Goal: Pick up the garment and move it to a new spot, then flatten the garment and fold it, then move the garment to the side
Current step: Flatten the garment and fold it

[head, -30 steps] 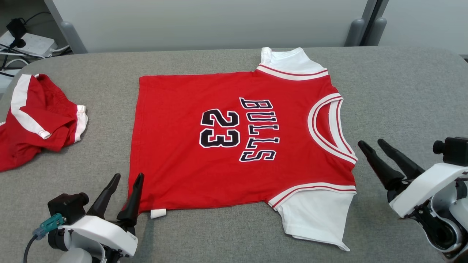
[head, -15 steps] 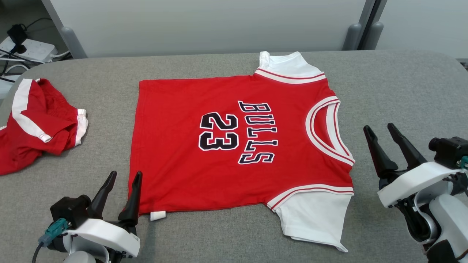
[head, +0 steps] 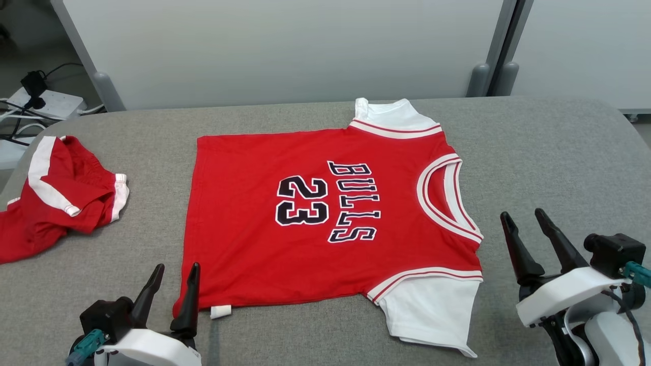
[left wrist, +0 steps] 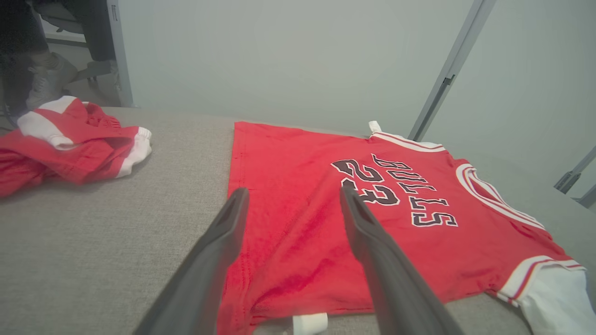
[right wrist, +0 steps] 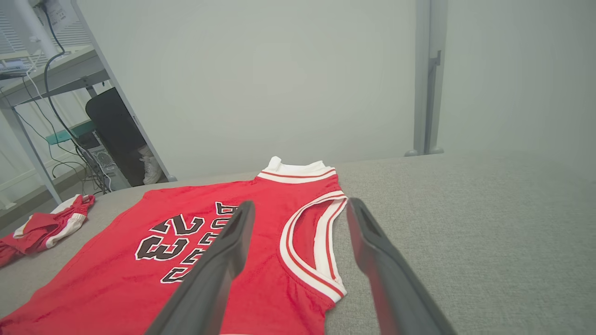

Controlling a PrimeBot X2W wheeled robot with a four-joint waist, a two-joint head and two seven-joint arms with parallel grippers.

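The garment is a red shirt with white sleeves and black "BULLS 23" lettering, spread flat on the grey table, neck toward the right. My left gripper stands open just off the shirt's near hem corner, holding nothing. In the left wrist view the garment lies beneath and beyond the left gripper. At the shirt's collar side, my right gripper hangs open and clear of the cloth. Seen from the right wrist, the right gripper frames the neckline of the garment.
A crumpled red and white piece of clothing lies at the table's left end. The grey padded table has bare room to the right of the shirt. A pale partition stands behind; cables and a power strip lie at the far left.
The head camera has tilted, so the whole scene sits lower in the picture. My right gripper has barely shifted beside the collar and turned a little. The shirt lies as before.
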